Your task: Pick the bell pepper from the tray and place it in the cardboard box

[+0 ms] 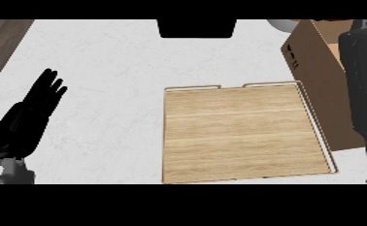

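1. Left hand (36,108): we see it at the left edge over the white counter (100,74), fingers straight, holding nothing
2. Right arm: a dark shape over the cardboard box (315,74); we cannot tell its fingers
3. Tray (240,133): wooden, just beside the box
4. Bell pepper: we cannot see it

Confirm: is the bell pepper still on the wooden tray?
No. The wooden tray shows only bare wood, with no bell pepper on it.
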Motion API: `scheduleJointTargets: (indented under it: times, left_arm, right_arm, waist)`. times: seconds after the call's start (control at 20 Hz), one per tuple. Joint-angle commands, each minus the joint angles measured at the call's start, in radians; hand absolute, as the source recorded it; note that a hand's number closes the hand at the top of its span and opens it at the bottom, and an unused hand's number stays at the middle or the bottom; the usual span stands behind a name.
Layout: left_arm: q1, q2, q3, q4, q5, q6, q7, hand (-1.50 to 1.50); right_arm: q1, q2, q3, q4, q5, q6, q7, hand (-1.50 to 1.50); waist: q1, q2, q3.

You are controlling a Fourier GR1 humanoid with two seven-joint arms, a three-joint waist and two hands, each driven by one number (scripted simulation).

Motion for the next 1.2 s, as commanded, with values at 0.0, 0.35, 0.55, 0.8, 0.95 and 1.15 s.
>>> scheduleJointTargets:
  times: [0.0,0.35,0.55,0.8,0.95,1.15]
  left_arm:
    - [0.001,0.012,0.029,0.059,0.02,-0.045,-0.049,0.0]
    - [-0.023,0.017,0.029,0.018,0.019,-0.026,0.019,0.0]
    - [-0.042,0.014,0.028,0.054,0.012,-0.046,-0.021,0.0]
    - [0.034,-0.043,-0.032,-0.031,-0.057,0.009,-0.01,0.0]
    - [-0.043,-0.016,-0.005,-0.013,-0.019,0.008,0.044,0.0]
    - [-0.023,-0.001,0.031,0.021,0.004,-0.03,0.007,0.0]
  right_arm:
    - [0.014,-0.034,-0.032,0.084,-0.005,-0.099,-0.063,1.5]
    - [0.148,-0.062,-0.087,0.157,-0.055,-0.252,-0.202,1.5]
    - [0.083,-0.094,-0.136,0.325,-0.095,-0.295,-0.274,1.5]
    - [0.168,-0.061,-0.196,0.352,-0.181,-0.237,-0.252,1.5]
    - [0.216,-0.028,-0.221,0.391,-0.194,-0.286,-0.225,-1.5]
    - [0.249,-0.014,-0.21,0.337,-0.258,-0.307,-0.322,-1.5]
  waist:
    - [0.005,0.003,0.0]
    - [0.006,0.003,0.001]
    - [0.012,0.007,0.001]
    - [0.01,0.004,0.001]
    - [0.004,0.005,0.001]
    - [0.002,0.001,0.0]
